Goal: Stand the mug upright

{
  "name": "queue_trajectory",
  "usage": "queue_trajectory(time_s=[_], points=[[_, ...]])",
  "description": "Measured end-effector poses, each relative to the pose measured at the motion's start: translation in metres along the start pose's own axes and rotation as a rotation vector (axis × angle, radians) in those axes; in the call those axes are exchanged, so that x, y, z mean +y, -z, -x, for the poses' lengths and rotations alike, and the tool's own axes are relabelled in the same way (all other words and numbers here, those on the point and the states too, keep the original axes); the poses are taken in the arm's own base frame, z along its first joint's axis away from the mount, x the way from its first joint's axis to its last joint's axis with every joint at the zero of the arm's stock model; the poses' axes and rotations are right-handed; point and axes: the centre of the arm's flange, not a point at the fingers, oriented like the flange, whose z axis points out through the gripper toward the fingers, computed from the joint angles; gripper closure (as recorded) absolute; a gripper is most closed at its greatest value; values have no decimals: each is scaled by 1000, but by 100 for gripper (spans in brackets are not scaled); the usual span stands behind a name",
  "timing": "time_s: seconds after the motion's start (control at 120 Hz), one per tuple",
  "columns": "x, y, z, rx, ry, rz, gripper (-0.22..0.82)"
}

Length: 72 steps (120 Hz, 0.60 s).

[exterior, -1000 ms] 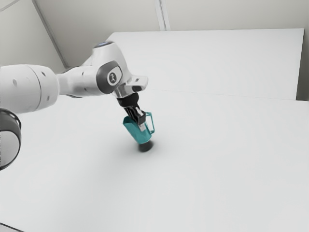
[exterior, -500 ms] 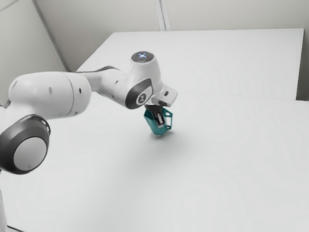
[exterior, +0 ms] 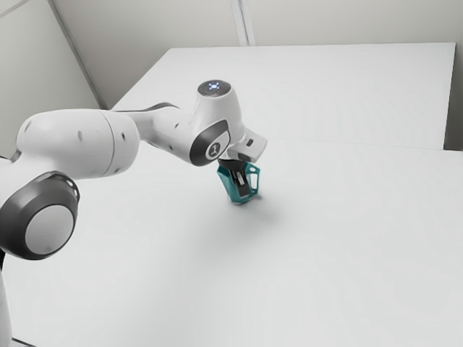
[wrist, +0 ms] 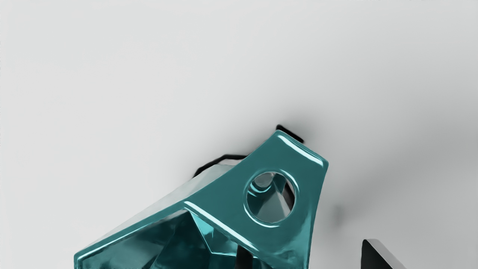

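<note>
The pale walls (exterior: 347, 22) of the room rise behind everything, with an upright strip (exterior: 244, 22) running down where they show above the far edge of the bench. The white bench (exterior: 347, 246) spreads under the whole scene, a faint seam crossing it beyond the mug, and a soft shadow falls on its surface beside the mug, toward the exterior view's right. The white and grey arm (exterior: 76, 142) comes in from the exterior view's left and bends down over the work, its hand hanging directly above the mug and covering part of its rim, so it is the main thing in the way from above. The teal mug (exterior: 227, 188) is near the middle of the exterior view, mouth up and dark base down; the base appears to meet the bench, perhaps with a slight lean, though the end effector (exterior: 241, 189) hides part of the body. That end effector is spread, set astride the mug's handle side: in the wrist view one finger (wrist: 244, 257) reaches down inside the mouth, while the other finger (wrist: 378, 257) is outside, with a strip of bench visible between it and the teal surface. The handle (wrist: 308, 179) joins the rim between the two, and it has a round hole through its top, near the narrow outer end.
</note>
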Motion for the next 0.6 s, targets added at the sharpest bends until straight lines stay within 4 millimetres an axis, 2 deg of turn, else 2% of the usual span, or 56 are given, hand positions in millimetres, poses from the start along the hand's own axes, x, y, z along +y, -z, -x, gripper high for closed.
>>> queue_trajectory(time_s=[0.133,0.2,0.3,0.483,0.6], points=[[2,14,-2,15,-15,-13,18],[1,33,-1,33,-16,-23,13],[-5,71,8,61,10,-36,8],[-33,199,62,81,212,-37,4],[-47,258,87,60,321,-25,2]])
